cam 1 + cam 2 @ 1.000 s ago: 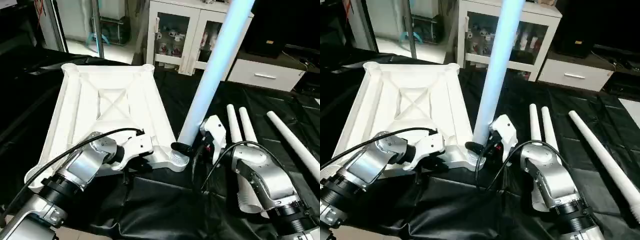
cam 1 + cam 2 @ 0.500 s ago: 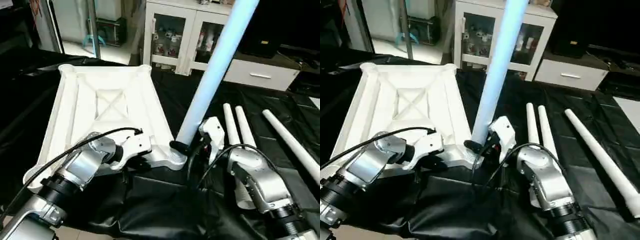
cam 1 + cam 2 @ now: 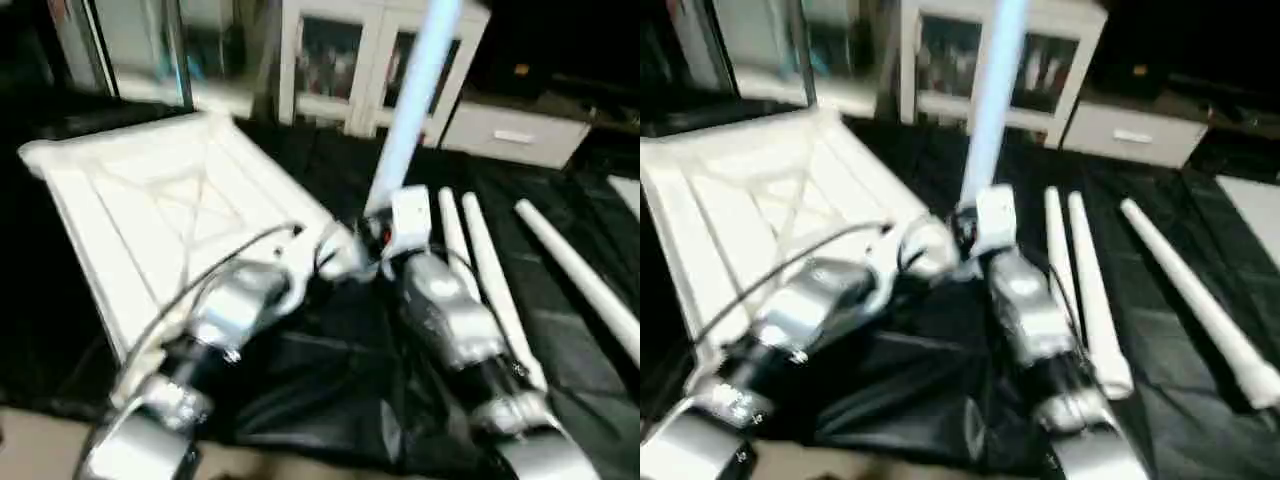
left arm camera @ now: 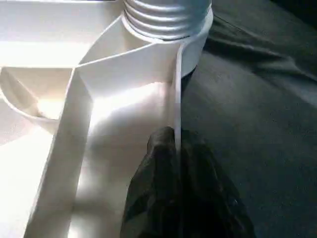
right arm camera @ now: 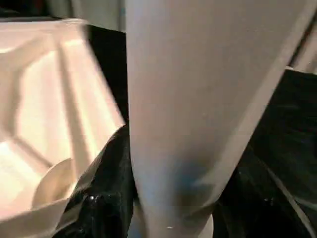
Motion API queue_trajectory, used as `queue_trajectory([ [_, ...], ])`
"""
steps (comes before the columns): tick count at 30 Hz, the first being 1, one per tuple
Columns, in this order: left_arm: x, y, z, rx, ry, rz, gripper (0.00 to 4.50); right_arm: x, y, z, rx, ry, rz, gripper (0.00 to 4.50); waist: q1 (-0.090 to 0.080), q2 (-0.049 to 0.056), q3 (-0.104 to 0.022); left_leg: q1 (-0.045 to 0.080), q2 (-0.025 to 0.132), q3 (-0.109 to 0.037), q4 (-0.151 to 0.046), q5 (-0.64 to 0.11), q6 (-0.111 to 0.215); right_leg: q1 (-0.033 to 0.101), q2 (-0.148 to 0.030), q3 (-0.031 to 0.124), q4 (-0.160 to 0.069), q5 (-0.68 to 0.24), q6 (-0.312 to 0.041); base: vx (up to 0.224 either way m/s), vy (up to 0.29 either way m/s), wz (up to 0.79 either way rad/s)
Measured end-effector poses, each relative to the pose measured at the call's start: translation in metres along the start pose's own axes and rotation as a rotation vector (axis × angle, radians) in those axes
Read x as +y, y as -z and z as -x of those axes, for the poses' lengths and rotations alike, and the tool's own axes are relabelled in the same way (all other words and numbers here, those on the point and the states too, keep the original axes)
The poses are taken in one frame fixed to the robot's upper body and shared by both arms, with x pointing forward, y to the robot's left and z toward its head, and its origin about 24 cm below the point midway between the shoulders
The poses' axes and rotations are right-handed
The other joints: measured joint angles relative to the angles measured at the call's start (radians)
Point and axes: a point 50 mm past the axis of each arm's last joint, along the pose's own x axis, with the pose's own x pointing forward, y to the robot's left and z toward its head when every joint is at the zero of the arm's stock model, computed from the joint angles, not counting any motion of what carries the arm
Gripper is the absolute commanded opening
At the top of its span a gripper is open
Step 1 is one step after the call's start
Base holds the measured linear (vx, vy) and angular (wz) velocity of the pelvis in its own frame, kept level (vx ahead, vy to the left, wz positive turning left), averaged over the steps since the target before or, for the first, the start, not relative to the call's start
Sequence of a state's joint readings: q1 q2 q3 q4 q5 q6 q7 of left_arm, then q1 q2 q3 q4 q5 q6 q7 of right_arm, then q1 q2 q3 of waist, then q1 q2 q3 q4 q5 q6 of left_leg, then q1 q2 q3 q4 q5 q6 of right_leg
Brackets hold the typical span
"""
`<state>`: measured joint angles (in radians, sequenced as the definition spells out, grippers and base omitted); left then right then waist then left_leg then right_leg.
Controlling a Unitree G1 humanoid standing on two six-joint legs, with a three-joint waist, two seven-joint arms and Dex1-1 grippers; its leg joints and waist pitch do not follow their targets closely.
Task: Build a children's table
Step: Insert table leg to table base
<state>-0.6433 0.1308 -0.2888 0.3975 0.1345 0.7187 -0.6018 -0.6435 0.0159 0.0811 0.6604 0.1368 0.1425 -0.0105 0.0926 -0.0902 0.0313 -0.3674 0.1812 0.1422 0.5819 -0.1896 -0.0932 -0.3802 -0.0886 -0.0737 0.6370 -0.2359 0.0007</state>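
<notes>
One leg (image 3: 415, 95) stands upright in the tabletop's (image 3: 150, 215) near corner socket (image 4: 168, 22), its threaded collar still showing above the rim. Since a second ago both forearms have swung inward and the tabletop sits turned in view; some of that shift may be the camera's. Left gripper (image 4: 173, 163) stays pressed together on the tabletop's edge rib; right gripper (image 5: 168, 198) remains clamped round the leg's base. Judgement: threading unfinished. Three spare legs (image 3: 480, 270) lie at three o'clock on the black cloth (image 3: 330, 390).
</notes>
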Motion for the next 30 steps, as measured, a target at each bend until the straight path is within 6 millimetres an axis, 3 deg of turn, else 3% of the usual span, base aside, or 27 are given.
queue_trajectory([
  [5, 0.000, -0.002, -0.001, 0.006, -0.050, 0.008, 0.00, 0.007, -0.002, -0.007, -0.005, 0.075, -0.013, 1.85, -0.004, -0.006, 0.002, 0.002, 0.001, 0.007, -0.013, 0.000, 0.000, -0.001, 0.000, 0.003, -0.010, 0.002, 0.006, 0.000, 0.000, 0.00],
  [23, 0.002, -0.005, -0.001, 0.005, -0.080, 0.012, 0.00, 0.010, -0.003, -0.014, -0.057, 0.121, -0.128, 1.85, -0.006, -0.015, 0.003, 0.002, 0.006, 0.017, -0.013, 0.001, 0.002, -0.003, 0.002, 0.006, -0.014, 0.006, 0.004, 0.000, 0.000, 0.00],
  [24, 0.002, -0.005, -0.001, 0.006, -0.080, 0.013, 0.00, 0.010, -0.004, -0.014, -0.067, 0.114, -0.131, 2.41, -0.005, -0.015, 0.003, 0.003, 0.007, 0.018, -0.013, 0.001, 0.002, -0.003, 0.002, 0.006, -0.014, 0.006, 0.004, 0.000, 0.000, 0.00],
  [28, 0.002, -0.008, 0.000, -0.006, -0.070, 0.010, 0.00, 0.008, 0.012, -0.011, -0.021, 0.096, -0.140, 2.71, -0.004, -0.013, 0.010, 0.001, 0.011, 0.024, -0.013, 0.001, 0.003, -0.005, 0.003, 0.007, -0.014, 0.006, 0.003, 0.000, 0.000, 0.00],
  [30, 0.002, -0.009, 0.000, -0.009, -0.070, 0.009, 0.00, 0.008, 0.011, -0.012, -0.022, 0.087, -0.138, 2.91, -0.003, -0.011, 0.011, 0.001, 0.011, 0.026, -0.013, 0.002, 0.004, -0.005, 0.003, 0.008, -0.014, 0.006, 0.003, 0.000, 0.000, 0.00],
])
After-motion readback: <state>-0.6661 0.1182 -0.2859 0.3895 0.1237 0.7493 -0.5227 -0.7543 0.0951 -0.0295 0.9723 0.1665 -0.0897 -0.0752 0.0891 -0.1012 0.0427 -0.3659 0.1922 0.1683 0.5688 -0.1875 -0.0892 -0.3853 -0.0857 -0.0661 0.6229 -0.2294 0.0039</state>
